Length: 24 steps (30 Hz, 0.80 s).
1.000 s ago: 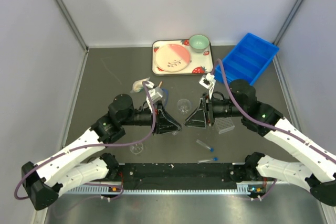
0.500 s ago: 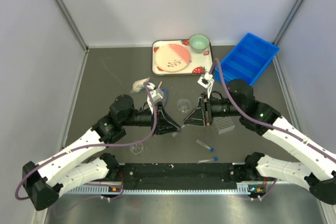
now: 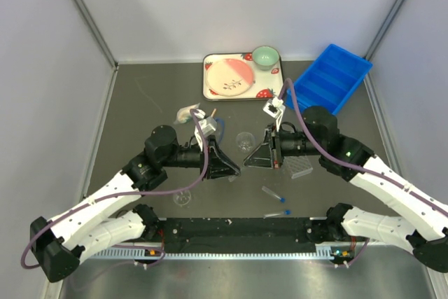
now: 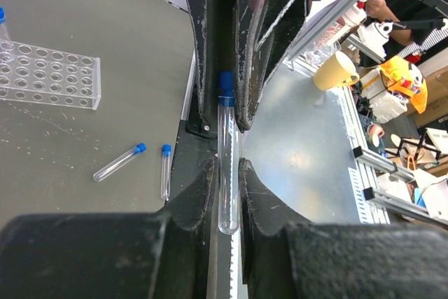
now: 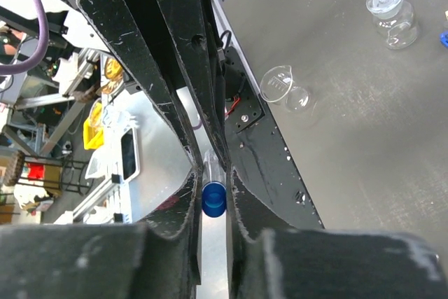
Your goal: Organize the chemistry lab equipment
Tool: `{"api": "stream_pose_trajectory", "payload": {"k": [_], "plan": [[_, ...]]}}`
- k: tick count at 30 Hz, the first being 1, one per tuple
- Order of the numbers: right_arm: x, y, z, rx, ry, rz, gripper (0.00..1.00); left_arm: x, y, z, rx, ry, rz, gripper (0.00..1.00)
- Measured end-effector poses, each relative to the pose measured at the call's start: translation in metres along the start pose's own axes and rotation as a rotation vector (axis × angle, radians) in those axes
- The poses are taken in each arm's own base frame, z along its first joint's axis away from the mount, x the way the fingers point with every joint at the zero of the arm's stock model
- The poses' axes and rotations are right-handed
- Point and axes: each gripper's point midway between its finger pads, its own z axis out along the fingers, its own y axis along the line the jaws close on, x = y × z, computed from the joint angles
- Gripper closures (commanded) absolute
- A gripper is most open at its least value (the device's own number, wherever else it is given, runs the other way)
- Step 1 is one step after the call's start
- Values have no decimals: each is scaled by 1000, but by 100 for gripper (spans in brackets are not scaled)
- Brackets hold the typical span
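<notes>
Enclosure: pale grey walls [image 3: 231,5] close off three sides of the table.
Surface: dark grey matte table [image 3: 140,103]. The left wrist view shows a bare metal bench beyond its near edge, with a yellow mug [image 4: 334,71] on it.
Bin: blue divided plastic bin [image 3: 329,78], rear right corner, set at an angle.
Rack: clear rectangular tube rack [image 3: 299,166], flat on the table just beside the right arm.
Grip, left: the left gripper [image 4: 225,167] is clamped on the glass body of the tube.
Grip, right: the right gripper [image 5: 213,176] is closed around the blue cap.
Tube location: thin clear blue-capped tube [image 4: 227,124], above mid-table and off the surface, bridging both sets of fingertips.
Long axis: roughly level, running left to right across the table. The capped end points toward the right arm, the rounded end toward the left wrist.
Loose tubes: two loose capped tubes [image 4: 120,162] lie flat between the rack and the near edge.
</notes>
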Motion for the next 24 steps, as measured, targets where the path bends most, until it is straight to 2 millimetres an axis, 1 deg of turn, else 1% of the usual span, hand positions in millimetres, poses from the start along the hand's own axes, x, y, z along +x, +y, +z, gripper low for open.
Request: {"api": "stream_pose_trajectory", "payload": {"k": [1,3,4,6,7,8,9,12,16,18,21,24], "plan": [[0,0,0,1,0,0,100,0,0,0,2,1,0,100],[0,0,0,3,-2,1,100,0,0,0,4,2,0,100],[0,-1,0,4,-2,0,100,0,0,0,4,2,0,96],[-1,-1,0,8,-4,0,100,0,1,0,2,4,-2,68],[-1,-2,0,13,-6,1,100,1,2,0,1,5,-4,37],[-1,-4,1,19,-7,2,100,1,4,1,-4,6,-4,21],[-1,-4,1,21,-8,3,100,1,7,2,-14,5,-4,1],[-2,-8,2,46,-14,-3,100,2,15,3,-47,7,-19,1],[-7,-24,4,134,-17,-5,100,1,25,1,-116,16,-11,1],[-9,-34,4,188,-17,-10,100,-6,30,-2,-168,15,6,1],[-12,-52,2,291,-17,-21,100,-22,39,-11,-284,-4,45,1],[-19,-77,-10,434,-36,-28,100,-34,50,-26,-415,-28,78,1]]}}
